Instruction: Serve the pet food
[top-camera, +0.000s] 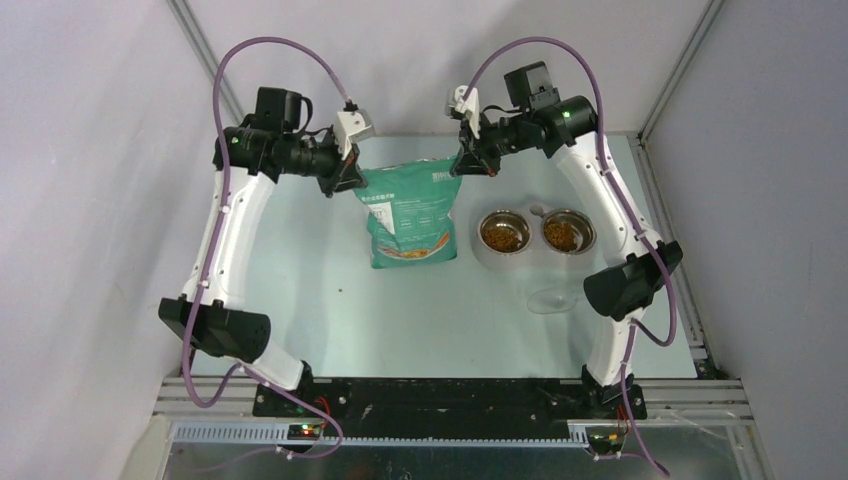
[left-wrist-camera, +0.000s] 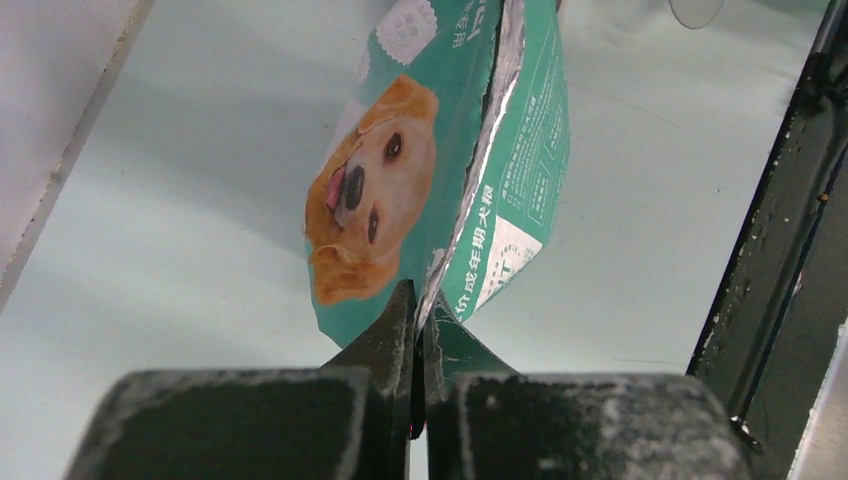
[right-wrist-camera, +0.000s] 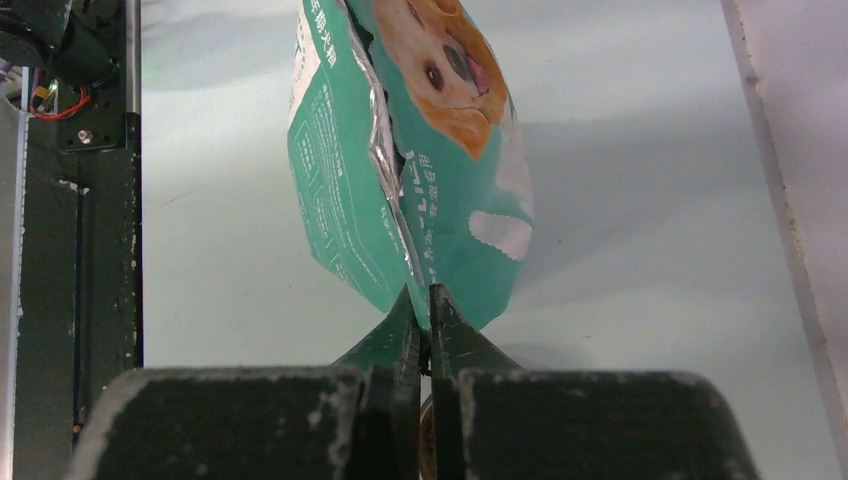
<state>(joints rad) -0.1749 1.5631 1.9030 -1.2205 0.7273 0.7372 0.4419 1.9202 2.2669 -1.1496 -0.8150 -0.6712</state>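
Black fingers crowd the bottom of both wrist views, and each pair is pinched tight on a top corner of the green bag. The left gripper has one side and the right gripper the other, with the printed dog's face between them. I cannot tell whether the bag's bottom rests on the table or hangs just off it.

The pet food is already in both steel bowls, a brown layer in each, just right of the bag. So the serving looks mostly done to me. What seems left is to set the bag down upright and let go, unless more is meant to go in.

The clear scoop lies in front of the bowls, near the right arm's elbow. Room is tight at the back, where both grippers sit close to the back wall. It is also tight on the right, where bag and bowls nearly meet. Left of the bag and in front of it the table is open, the safer way to move.
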